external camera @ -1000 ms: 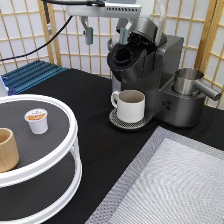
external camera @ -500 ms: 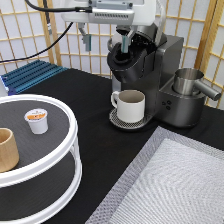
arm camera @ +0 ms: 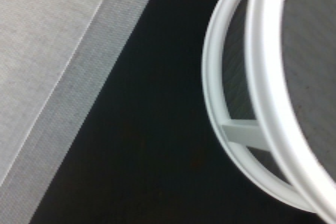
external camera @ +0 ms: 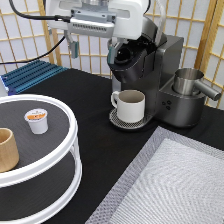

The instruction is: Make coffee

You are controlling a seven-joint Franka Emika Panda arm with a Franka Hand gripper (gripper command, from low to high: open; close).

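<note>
Gripper (external camera: pixel 73 48) high at exterior view's top, above table, well apart from pod; fingers' state unclear, cannot tell. Small white orange-lidded coffee pod (external camera: pixel 37 120) untouched on white two-tier turntable (external camera: pixel 70 131)'s upper shelf. Cream mug (external camera: pixel 131 105) under grey coffee machine (external camera: pixel 152 65), ready to catch brew.

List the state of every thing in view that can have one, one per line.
coffee pod: upright on the stand's top tier, foil lid sealed.
wooden cup: upright on the same tier.
mug: upright under the brewer head.
coffee machine: pod chamber open.
gripper: high above the table, holding nothing.
</note>
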